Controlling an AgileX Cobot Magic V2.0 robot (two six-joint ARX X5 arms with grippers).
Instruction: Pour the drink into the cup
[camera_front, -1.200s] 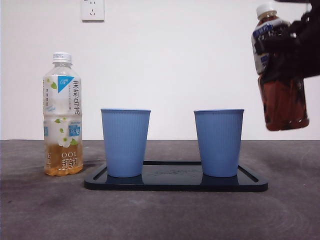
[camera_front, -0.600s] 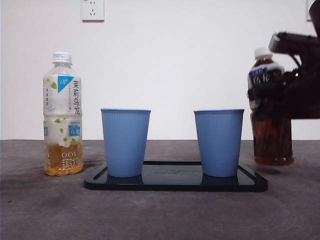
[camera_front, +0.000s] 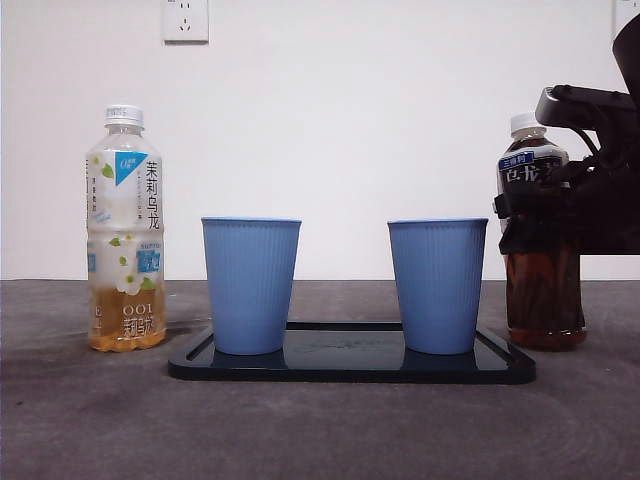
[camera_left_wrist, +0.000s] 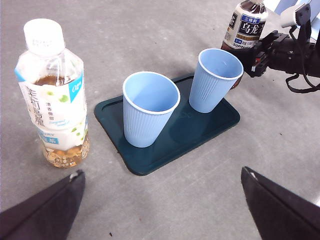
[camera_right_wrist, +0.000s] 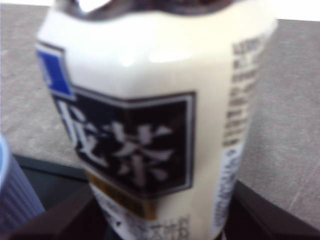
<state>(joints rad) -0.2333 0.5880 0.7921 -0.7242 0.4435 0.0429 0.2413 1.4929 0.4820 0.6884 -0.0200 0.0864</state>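
Two blue ribbed cups stood upright on a dark tray (camera_front: 350, 368) on the grey tabletop (camera_front: 320, 430), the left cup (camera_front: 251, 285) and the right cup (camera_front: 438, 285) apart from each other and both looking empty in the left wrist view. Just beside the tray's right end stood the dark tea bottle (camera_front: 543, 270), upright with its base on the tabletop and its white cap on. The right gripper (camera_front: 560, 205) was opening around this bottle at its label, the jaws flanking the label on both sides in the right wrist view. Well apart on the other side of the tray stood a jasmine oolong bottle (camera_front: 125, 230), capped and only partly full. The left gripper (camera_left_wrist: 160, 200) hovered above that side with its jaws spread wide and holding nothing. Judging by the cap, nothing could be poured yet, so the step in hand appeared to be setting the bottle down and releasing it. Doing it well would call for the right jaws to open wide and back away without tilting the bottle toward the nearby right cup.
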